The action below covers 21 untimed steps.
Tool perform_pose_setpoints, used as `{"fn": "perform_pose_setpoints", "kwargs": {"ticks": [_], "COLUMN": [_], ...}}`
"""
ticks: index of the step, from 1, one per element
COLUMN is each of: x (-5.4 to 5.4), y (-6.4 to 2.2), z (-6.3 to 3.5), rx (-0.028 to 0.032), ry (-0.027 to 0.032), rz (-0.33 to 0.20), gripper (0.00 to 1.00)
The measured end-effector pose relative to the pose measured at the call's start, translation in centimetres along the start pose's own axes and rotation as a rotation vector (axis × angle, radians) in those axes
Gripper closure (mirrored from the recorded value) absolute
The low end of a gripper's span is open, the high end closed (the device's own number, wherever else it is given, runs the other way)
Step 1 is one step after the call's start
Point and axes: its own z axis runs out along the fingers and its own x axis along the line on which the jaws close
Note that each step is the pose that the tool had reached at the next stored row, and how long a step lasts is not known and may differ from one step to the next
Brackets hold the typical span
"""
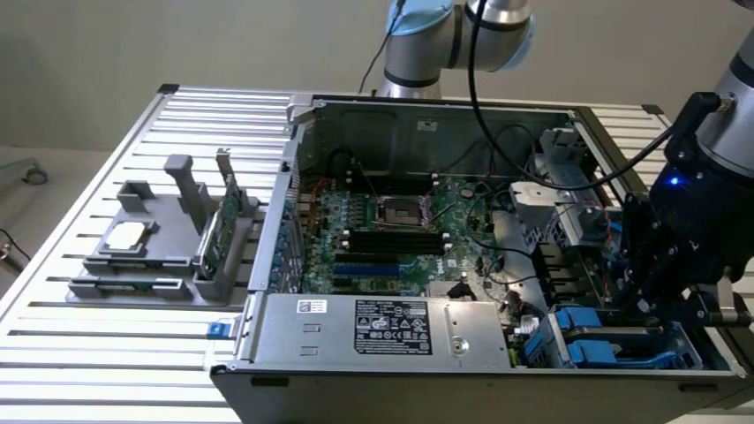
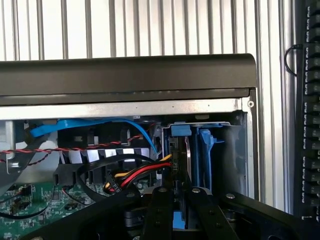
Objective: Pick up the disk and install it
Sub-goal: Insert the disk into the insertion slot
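Note:
The disk stands on edge in the drive bay at the corner of the open computer case. In the wrist view I see its thin silver-grey edge with a blue rail across its end. My gripper is right over it, with one black finger on each side of the disk's edge, shut on it. In the exterior view my gripper hangs low over the bay at the case's right end, just above the blue carriers, and covers the disk.
A second blue carrier sits beside the held disk. Red, yellow and black cables and a blue cable run close to the bay. The motherboard fills the case's middle. A grey fixture with a square chip and a green card stands at the exterior view's left.

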Motion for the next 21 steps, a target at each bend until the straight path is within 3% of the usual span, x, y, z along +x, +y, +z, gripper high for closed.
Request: {"fn": "perform_pose_setpoints", "kwargs": {"ticks": [6, 21], "x": [0.13, 0.45], "y": [-0.02, -0.04], "z": [0.08, 0.17], "rx": [-0.0004, -0.0007], "ry": [-0.0044, -0.0091], "rz": [0.0, 0.001], "gripper": [0.84, 0.84]}}
